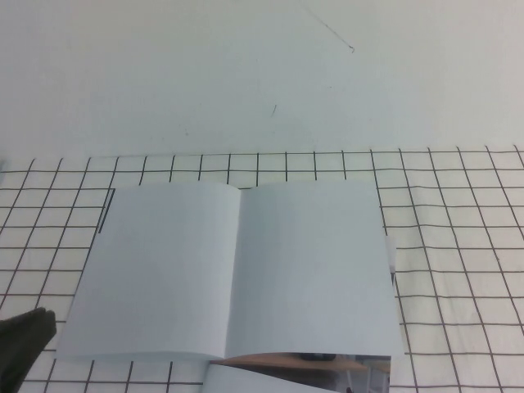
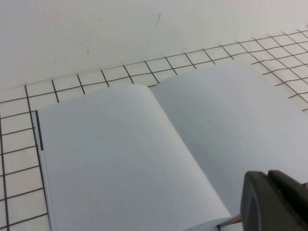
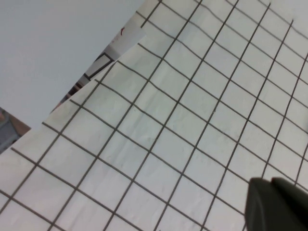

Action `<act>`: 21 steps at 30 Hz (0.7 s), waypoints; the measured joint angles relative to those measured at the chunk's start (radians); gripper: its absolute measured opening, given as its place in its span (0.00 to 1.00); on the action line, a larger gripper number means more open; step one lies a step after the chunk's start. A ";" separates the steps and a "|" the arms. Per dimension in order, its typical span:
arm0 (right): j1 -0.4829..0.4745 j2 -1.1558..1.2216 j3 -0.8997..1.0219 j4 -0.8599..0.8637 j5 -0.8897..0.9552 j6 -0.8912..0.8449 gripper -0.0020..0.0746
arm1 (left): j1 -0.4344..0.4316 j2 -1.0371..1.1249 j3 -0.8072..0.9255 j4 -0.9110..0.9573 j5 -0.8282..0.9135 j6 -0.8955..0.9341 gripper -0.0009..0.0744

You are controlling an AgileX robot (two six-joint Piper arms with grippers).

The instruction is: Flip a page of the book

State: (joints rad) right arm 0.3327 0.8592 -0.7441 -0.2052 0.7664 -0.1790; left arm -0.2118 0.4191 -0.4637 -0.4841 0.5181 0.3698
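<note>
The book (image 1: 233,274) lies open and flat in the middle of the gridded tabletop (image 1: 458,246), both facing sides blank and pale, its spine fold running from twelve to six o'clock. I judge it sits square to me like this so either arm can reach an outer edge. The right-hand page (image 1: 315,270) rests flat, and at its three o'clock edge a thin printed sheet beneath peeks out, which tells me more leaves lie under it. At six o'clock a second booklet (image 1: 286,372) with a tan-brown strip pokes out from under the book's near edge. My left pincer (image 1: 24,340) is up high at about eight o'clock, just beside the book's near left corner and off the paper; I cannot tell whether it is released or clenched. My right pincer (image 3: 276,204) hangs above bare grid out at three o'clock, apart from the page edge; its state I cannot tell either. Nothing is gripped yet, so the page is still unturned.
</note>
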 joint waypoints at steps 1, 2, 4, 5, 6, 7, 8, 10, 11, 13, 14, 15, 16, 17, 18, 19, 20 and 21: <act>0.000 -0.041 0.042 0.000 -0.032 0.008 0.03 | 0.000 -0.033 0.020 0.000 0.000 0.000 0.01; 0.000 -0.083 0.075 0.000 -0.059 0.015 0.03 | 0.000 -0.057 0.033 0.000 0.000 0.000 0.01; 0.000 -0.162 0.157 0.000 -0.127 0.027 0.03 | 0.000 -0.111 0.052 0.000 0.000 0.000 0.01; 0.000 -0.193 0.186 0.000 -0.143 0.036 0.03 | 0.000 -0.133 0.057 -0.002 0.000 0.000 0.01; 0.000 -0.231 0.218 0.000 -0.160 0.046 0.03 | 0.000 -0.154 0.058 -0.002 0.000 0.000 0.01; 0.000 -0.265 0.246 0.000 -0.171 0.061 0.03 | 0.000 -0.171 0.058 -0.005 -0.004 0.000 0.01; 0.000 -0.291 0.270 0.000 -0.174 0.072 0.03 | 0.000 -0.181 0.058 -0.006 -0.006 0.000 0.01; 0.000 -0.348 0.307 0.000 -0.177 0.110 0.03 | 0.000 -0.195 0.058 -0.008 -0.008 0.000 0.01; 0.000 -0.374 0.319 0.002 -0.177 0.130 0.03 | 0.000 -0.197 0.058 -0.008 -0.008 0.000 0.01; 0.000 -0.414 0.335 0.010 -0.161 0.162 0.03 | 0.000 -0.197 0.058 -0.008 -0.008 0.000 0.01; 0.000 -0.426 0.338 0.012 -0.143 0.171 0.03 | 0.000 -0.197 0.058 -0.008 -0.008 0.000 0.01; 0.000 -0.438 0.339 0.017 -0.126 0.179 0.03 | 0.000 -0.197 0.059 -0.010 -0.008 0.000 0.01; 0.000 -0.446 0.340 0.019 -0.104 0.179 0.03 | 0.000 -0.197 0.061 -0.010 -0.008 0.000 0.01; 0.000 -0.448 0.342 0.021 -0.085 0.179 0.03 | 0.000 -0.197 0.061 -0.010 -0.008 0.000 0.01; 0.000 -0.450 0.342 0.024 -0.062 0.184 0.03 | 0.000 -0.197 0.062 -0.010 -0.006 0.000 0.01; 0.000 -0.450 0.344 0.026 -0.043 0.186 0.03 | 0.000 -0.197 0.062 -0.010 -0.006 0.000 0.01; 0.000 -0.450 0.344 0.026 -0.032 0.186 0.03 | 0.000 -0.197 0.062 -0.010 -0.004 0.000 0.01; 0.000 -0.450 0.344 0.026 -0.026 0.186 0.03 | 0.000 -0.197 0.062 -0.010 -0.002 0.000 0.01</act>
State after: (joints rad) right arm 0.3327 0.4092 -0.4003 -0.1794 0.7406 0.0075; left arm -0.2118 0.2223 -0.4014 -0.4943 0.5160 0.3698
